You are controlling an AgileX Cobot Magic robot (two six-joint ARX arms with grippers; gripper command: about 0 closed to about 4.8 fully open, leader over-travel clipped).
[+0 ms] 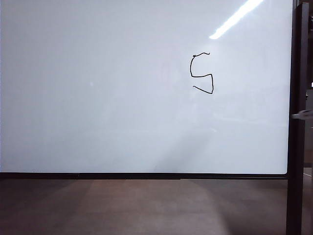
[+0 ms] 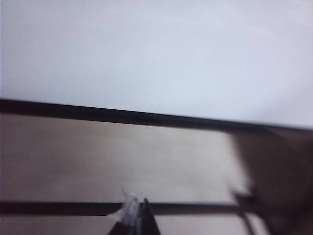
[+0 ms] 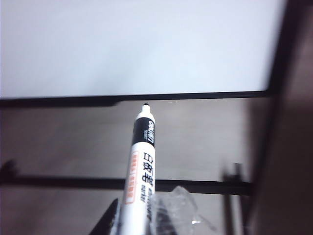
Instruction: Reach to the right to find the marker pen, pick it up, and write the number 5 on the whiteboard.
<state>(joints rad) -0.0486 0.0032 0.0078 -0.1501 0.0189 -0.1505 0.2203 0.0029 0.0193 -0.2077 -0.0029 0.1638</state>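
The whiteboard (image 1: 122, 98) fills the exterior view, and a thin black number 5 (image 1: 202, 73) is drawn on its upper right part. Neither gripper shows in that view. In the right wrist view my right gripper (image 3: 142, 218) is shut on the marker pen (image 3: 142, 156), a white barrel with a black collar and a dark tip. The tip points toward the whiteboard's (image 3: 137, 49) dark bottom edge and stands apart from it. In the left wrist view my left gripper (image 2: 139, 215) is shut and empty, aimed at the floor below the whiteboard (image 2: 156, 49).
A black upright post (image 1: 298, 147) borders the board on the right, and a small pale grey object (image 1: 303, 115) pokes in beside it. Brown floor (image 1: 146, 205) lies below the board. A dark low bar (image 3: 63, 182) crosses under it.
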